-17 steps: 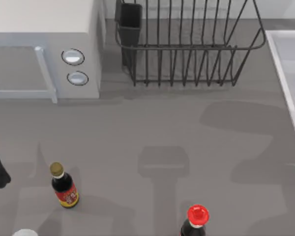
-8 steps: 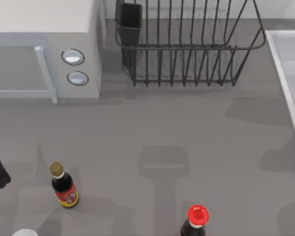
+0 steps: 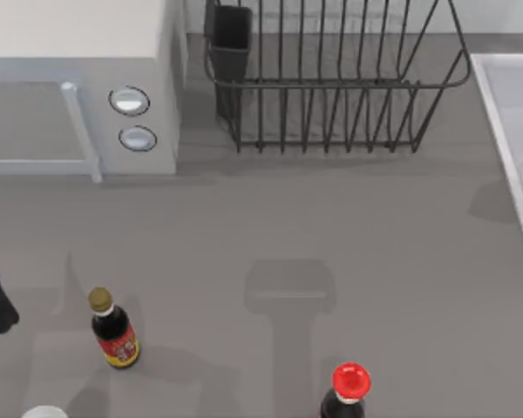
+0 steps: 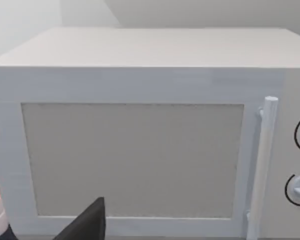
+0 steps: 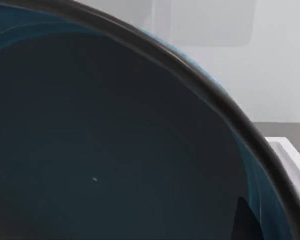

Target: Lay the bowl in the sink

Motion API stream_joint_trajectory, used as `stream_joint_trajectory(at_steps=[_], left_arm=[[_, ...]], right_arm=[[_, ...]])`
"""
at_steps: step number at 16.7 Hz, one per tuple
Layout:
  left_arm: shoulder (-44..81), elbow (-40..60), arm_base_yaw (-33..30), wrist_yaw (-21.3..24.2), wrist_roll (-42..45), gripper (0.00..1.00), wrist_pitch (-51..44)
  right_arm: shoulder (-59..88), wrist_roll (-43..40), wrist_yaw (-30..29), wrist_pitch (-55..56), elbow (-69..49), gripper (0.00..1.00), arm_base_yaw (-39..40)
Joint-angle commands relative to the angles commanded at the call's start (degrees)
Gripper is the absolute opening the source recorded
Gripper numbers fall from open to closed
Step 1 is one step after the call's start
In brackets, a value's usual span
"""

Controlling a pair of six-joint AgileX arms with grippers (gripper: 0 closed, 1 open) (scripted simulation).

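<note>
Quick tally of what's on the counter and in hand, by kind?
Sauce bottles: 2, gold-capped and red-capped
Microwave: 1
Dish rack: 1
Sink: 1
Bowl: 1
White-topped item, cut off by the frame edge: 1
Total: 7

Bowl (image 5: 115,150) glossy glazed; dish rack (image 3: 331,78) thin black wire; table (image 3: 331,226) matt grey.

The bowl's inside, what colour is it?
Dark blue-teal, with a dark rim; the bowl shows best in the right wrist view.
</note>
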State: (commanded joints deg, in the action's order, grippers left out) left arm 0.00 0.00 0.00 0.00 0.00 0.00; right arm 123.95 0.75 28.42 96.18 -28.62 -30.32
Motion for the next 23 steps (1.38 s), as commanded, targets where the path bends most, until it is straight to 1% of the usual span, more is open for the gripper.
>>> stream_joint_trajectory(at_steps=[3,7,20,21,23], left_arm=[[0.00,0.00,0.00,0.00,0.00,1.00,0.00],[0.00,0.00,0.00,0.00,0.00,1.00,0.00],[0.00,0.00,0.00,0.00,0.00,1.00,0.00],[0.00,0.00,0.00,0.00,0.00,1.00,0.00],[0.00,0.00,0.00,0.00,0.00,1.00,0.00]], right_arm=[[3.04,0.09,-0.21,3.19,0.59,0.00,0.07],[3.04,0.09,-0.21,3.19,0.59,0.00,0.07],[3.04,0.09,-0.21,3.19,0.59,0.98,0.07],[3.04,0.09,-0.21,3.19,0.59,1.00,0.07],[3.04,0.09,-0.21,3.19,0.59,1.00,0.07]])
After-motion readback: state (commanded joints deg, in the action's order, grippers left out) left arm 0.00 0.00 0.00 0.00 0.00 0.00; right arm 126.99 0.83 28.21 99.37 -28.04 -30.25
